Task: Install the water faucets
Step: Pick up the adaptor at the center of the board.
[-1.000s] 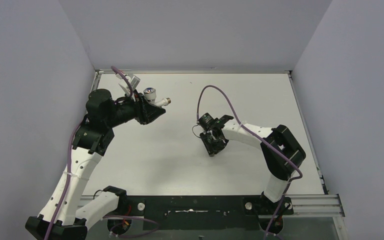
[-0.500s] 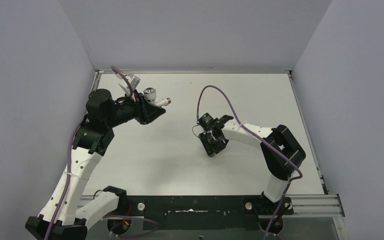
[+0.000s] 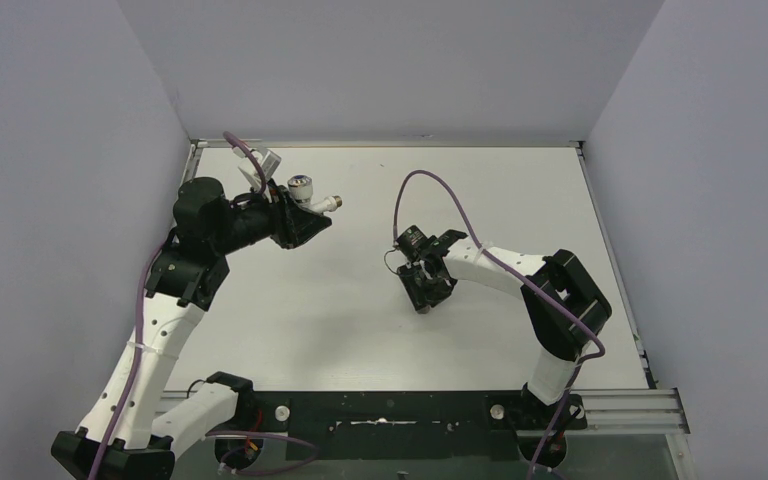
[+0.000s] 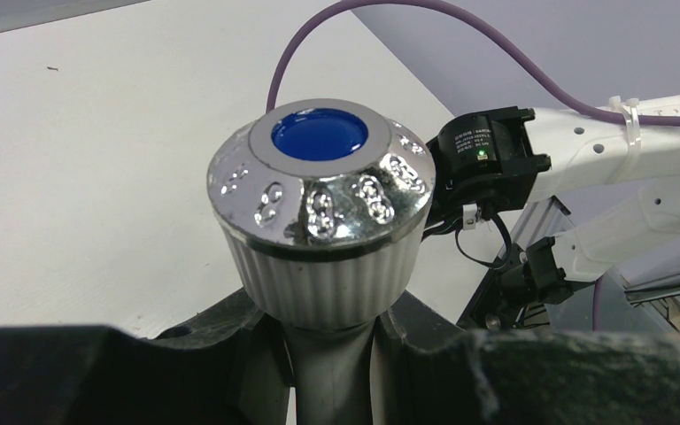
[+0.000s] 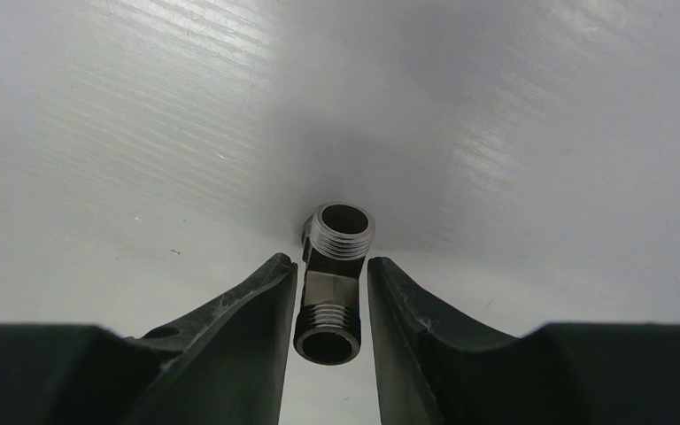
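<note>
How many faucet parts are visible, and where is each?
2. The tap body is held in the left tool; the metal fitting lies on the table between the fingers of the right tool. Others may be hidden.

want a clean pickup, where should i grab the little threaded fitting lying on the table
Take the threaded fitting by its plain narrow middle, coming down from above: it lies flat on the table, and both ends are threaded.
</note>
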You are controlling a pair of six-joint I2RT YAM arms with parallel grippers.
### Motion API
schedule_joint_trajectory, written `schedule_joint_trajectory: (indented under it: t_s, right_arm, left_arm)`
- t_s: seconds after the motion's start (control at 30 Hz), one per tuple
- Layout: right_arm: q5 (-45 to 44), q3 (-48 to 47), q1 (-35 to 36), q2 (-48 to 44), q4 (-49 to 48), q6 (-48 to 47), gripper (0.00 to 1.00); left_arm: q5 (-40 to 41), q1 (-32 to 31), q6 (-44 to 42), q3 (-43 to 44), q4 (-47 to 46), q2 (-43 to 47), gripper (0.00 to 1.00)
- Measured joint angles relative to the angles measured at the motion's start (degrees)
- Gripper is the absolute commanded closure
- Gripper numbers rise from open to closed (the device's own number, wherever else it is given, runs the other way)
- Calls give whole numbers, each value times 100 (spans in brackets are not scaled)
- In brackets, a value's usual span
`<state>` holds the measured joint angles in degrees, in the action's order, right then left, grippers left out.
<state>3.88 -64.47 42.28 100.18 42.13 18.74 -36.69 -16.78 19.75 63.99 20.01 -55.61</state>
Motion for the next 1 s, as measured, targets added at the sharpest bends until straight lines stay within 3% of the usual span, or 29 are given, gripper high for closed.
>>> schedule_joint_trajectory:
  t_s: [1.0]
  right_arm:
    - [-4,-105,0,-2,170,-13,65]
  left_arm:
    - [0,0,0,-4,0,-13,100]
